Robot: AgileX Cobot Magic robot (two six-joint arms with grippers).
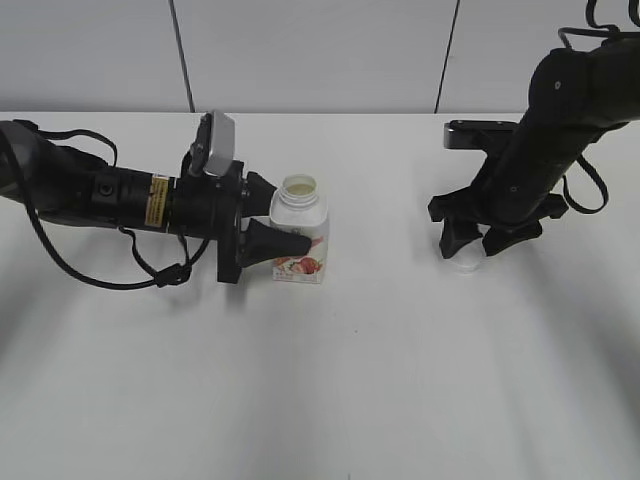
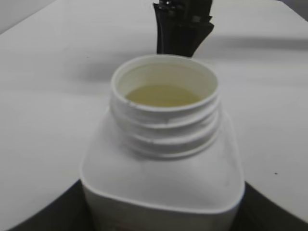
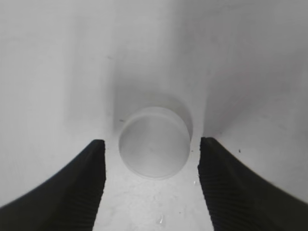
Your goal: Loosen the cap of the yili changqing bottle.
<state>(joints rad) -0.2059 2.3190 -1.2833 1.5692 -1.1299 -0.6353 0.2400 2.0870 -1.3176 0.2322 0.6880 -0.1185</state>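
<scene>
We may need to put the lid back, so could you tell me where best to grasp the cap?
Grip the cap by its round side wall, coming straight down: it lies flat on the table, between the right gripper's open fingers.

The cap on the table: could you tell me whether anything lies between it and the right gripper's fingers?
Nothing visible does. The cap sits on the bare table between the open right gripper, with a clear gap on each side.

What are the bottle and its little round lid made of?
Both look like plastic. The yili changqing bottle is smooth, slightly glossy white, with threads molded into its neck. The cap, lying on the table, is matte white and a bit see-through looking, though the picture is too soft to be sure.
</scene>
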